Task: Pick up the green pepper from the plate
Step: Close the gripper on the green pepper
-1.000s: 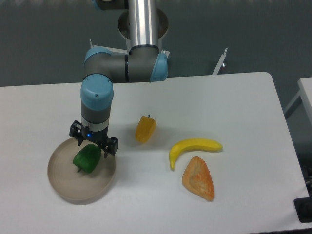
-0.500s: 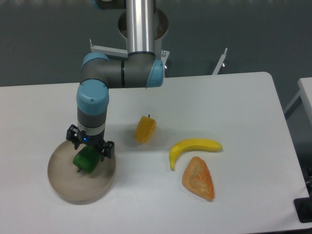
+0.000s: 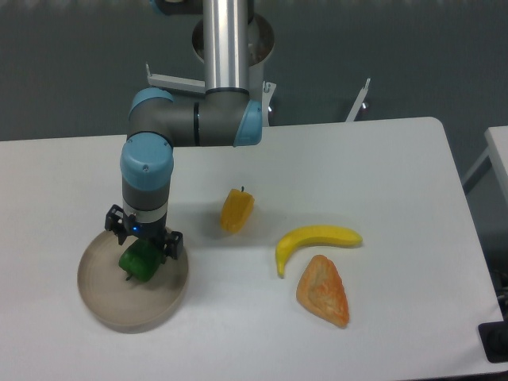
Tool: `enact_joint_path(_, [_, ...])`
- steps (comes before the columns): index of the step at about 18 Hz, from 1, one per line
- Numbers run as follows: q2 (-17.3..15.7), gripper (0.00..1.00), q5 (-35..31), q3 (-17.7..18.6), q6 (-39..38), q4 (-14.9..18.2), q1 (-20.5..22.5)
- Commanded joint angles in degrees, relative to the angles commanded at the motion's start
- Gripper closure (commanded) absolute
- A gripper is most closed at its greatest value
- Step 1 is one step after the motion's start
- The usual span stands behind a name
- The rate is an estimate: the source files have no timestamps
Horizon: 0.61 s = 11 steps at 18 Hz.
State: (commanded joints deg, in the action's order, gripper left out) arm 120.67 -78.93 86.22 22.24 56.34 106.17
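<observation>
Gloss on the green pepper [image 3: 140,263] suggests a smooth, slippery skin; it looks light and fairly stiff, probably hollow, so it should bear a firm squeeze but could squirt out of a shallow pinch. It lies on the plate [image 3: 103,305], near the middle of the dish, with its dark stem pointing down toward the camera. The best hold is likely across the blocky body, pads on opposite lobes, low enough not to ride up the curve. The hand [image 3: 144,242] is directly over it, its fingers spread to either side of the pepper's top; whether the pads touch the skin cannot be told. The plate's low rim sits close by the right finger and may crowd it. Farther out on the tabletop [image 3: 381,175], a yellow-orange pepper [image 3: 236,209], banana [image 3: 316,240] and orange wedge-shaped piece [image 3: 323,290] lie well apart, out of the way.
</observation>
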Motion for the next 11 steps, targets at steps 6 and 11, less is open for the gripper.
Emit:
enact_joint_path(6, [0.4,0.09,-0.4,0.0,-0.2,-0.4,-0.1])
enact_joint_path(11, [0.4,0.6,-0.4,0.0,0.5,-0.4,-0.1])
